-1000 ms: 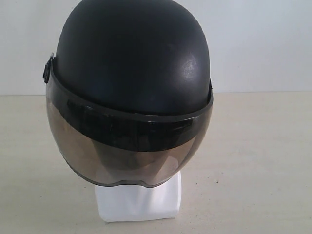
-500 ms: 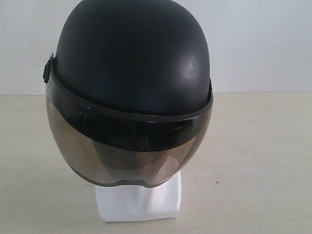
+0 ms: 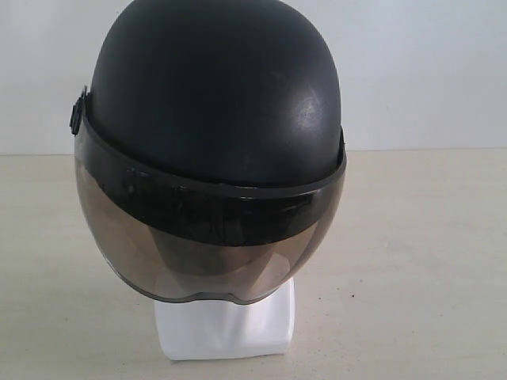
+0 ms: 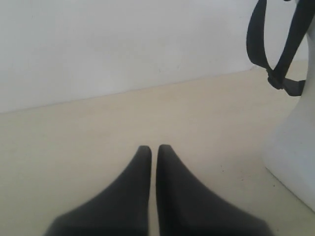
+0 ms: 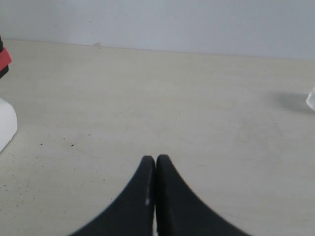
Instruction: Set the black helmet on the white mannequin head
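Note:
The black helmet point(image 3: 214, 103) sits on top of the white mannequin head point(image 3: 226, 328), its smoky visor point(image 3: 206, 245) hanging down over the face, so only the white neck and base show below. In the left wrist view the white base point(image 4: 295, 157) stands off to one side with the helmet's black straps point(image 4: 283, 49) dangling above it. My left gripper point(image 4: 153, 147) is shut and holds nothing, low over the table and apart from the base. My right gripper point(image 5: 156, 158) is also shut and holds nothing; a sliver of the white base point(image 5: 6, 123) and the red buckle point(image 5: 4, 58) show at that view's edge.
A pale beige table point(image 3: 420, 261) runs back to a white wall point(image 3: 428, 71). A small whitish thing point(image 5: 311, 100) lies at the edge of the right wrist view. Neither arm shows in the exterior view.

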Robot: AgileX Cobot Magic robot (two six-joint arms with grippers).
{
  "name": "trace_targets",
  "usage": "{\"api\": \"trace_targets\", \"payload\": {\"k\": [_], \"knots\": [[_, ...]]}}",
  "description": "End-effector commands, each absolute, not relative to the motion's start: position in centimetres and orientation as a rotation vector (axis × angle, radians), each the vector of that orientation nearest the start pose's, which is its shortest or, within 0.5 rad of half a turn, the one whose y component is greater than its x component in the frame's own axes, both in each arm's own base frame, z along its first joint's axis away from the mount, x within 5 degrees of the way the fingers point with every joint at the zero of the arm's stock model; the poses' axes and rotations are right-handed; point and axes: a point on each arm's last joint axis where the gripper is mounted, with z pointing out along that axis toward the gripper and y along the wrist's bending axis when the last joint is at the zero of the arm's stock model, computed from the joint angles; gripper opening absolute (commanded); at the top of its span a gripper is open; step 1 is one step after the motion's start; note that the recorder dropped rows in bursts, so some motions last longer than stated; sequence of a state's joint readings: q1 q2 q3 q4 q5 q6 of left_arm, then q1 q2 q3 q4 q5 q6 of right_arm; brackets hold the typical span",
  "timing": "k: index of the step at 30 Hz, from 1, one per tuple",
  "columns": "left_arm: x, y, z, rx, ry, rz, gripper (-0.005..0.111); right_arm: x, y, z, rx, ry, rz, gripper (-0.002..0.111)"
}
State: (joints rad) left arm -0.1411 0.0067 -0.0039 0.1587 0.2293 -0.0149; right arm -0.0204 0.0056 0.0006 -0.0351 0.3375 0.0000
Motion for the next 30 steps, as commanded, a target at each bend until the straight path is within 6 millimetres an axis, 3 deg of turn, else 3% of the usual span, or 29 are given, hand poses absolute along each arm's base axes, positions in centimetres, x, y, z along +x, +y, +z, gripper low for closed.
{"api": "trace_targets", "payload": {"k": [1,14,30], "knots": [[5.56,-0.71,19.17,0.244,1.706,0.010,0.004,5.37,-0.24,18.31,-0.002,1.818,-0.056,0.000],[5.40,-0.87,18.55,0.147,1.787,-0.105,0.004,5.37,-0.24,18.31,-0.002,1.818,-0.056,0.000],[5.41,-0.86,18.55,0.135,1.788,-0.114,0.004,5.37,-0.24,18.31,-0.006,1.818,-0.059,0.000]]}}
